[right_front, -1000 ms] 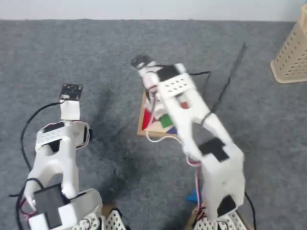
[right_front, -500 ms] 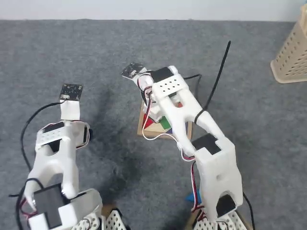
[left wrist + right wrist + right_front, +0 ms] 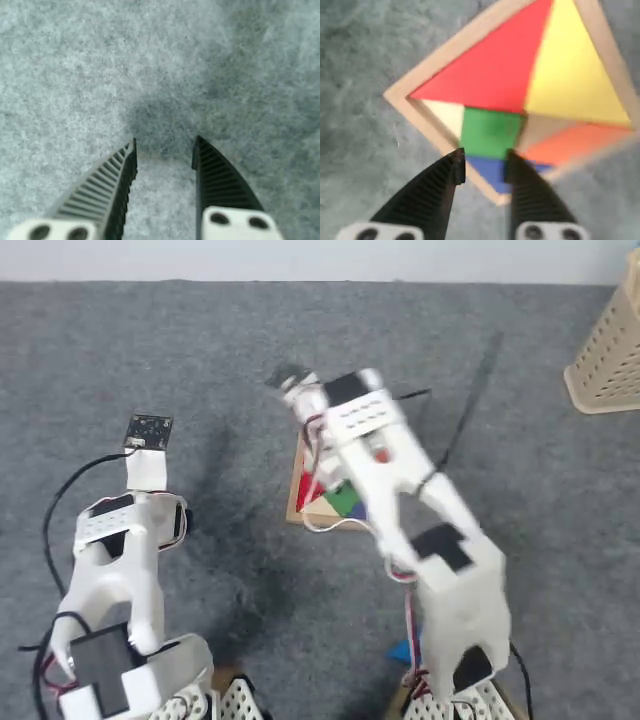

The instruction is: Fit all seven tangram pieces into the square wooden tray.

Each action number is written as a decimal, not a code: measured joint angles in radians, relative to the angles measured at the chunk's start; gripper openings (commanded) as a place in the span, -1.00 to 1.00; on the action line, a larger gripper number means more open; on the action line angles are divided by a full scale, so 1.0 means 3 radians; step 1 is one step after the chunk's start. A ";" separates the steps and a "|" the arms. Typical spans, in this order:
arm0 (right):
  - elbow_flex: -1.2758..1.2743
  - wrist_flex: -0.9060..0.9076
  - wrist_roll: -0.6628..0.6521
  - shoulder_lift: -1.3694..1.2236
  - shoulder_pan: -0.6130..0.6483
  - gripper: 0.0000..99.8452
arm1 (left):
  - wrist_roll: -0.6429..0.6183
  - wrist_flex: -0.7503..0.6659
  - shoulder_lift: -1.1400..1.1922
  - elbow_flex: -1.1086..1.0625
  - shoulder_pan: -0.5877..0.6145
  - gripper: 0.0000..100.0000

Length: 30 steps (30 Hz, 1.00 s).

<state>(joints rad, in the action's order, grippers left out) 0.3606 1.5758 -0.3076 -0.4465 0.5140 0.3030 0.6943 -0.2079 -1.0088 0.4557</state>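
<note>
The square wooden tray (image 3: 400,92) lies on grey carpet. It holds a large red triangle (image 3: 485,75), a large yellow triangle (image 3: 570,80), a green square (image 3: 490,132), a small cream triangle (image 3: 447,115), an orange piece (image 3: 570,142) and a blue piece (image 3: 487,170). A tan patch (image 3: 535,129) sits between green and orange. My right gripper (image 3: 484,162) hovers open above the tray's blue corner, with nothing between its fingers. In the high view the right arm (image 3: 370,440) covers most of the tray (image 3: 296,495). My left gripper (image 3: 164,150) hangs open over bare carpet, far left of the tray.
A pale perforated box (image 3: 610,350) stands at the far right edge. A black cable (image 3: 465,415) trails from the right arm. Something blue (image 3: 400,650) lies half hidden by the right arm's base. The left arm (image 3: 130,530) stands at the near left.
The right arm's wrist swung a little left over the tray, then came back right to about where it started. The left arm has kept still.
</note>
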 measured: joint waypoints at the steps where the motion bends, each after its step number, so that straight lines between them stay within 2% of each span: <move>1: -0.0061 0.0020 0.0000 0.0159 -0.0077 -0.99 | 0.0000 0.0000 0.0000 0.0000 0.0000 -0.65; 5: -0.0742 -0.0010 -0.0138 0.0854 -0.0174 -0.99 | 0.0000 0.0000 0.0000 0.0000 0.0000 -0.65; 9: -0.1892 -0.0292 -0.0557 0.1642 -0.0153 -0.99 | 0.0000 0.0000 0.0000 0.0000 0.0000 -0.65; 16: -0.3754 -0.0389 -0.1908 0.2895 -0.0153 -0.99 | 0.0000 0.0000 0.0000 0.0000 0.0000 -0.65; 20: -0.4250 -0.0297 -0.2363 0.3232 -0.0153 -0.99 | 0.0000 0.0000 0.0000 0.0000 0.0000 -0.65; 26: -0.4644 -0.0297 -0.2578 0.3278 -0.0153 -0.98 | 0.0000 0.0000 0.0000 0.0000 0.0000 -0.65; 30: -0.4757 -0.0327 -0.2654 0.3289 -0.0148 -0.79 | 0.0000 0.0000 0.0000 0.0000 0.0000 -0.65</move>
<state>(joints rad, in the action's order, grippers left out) -1.0664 1.4776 -1.1040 0.5401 0.4695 0.3030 0.6943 -0.2079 -1.0088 0.4557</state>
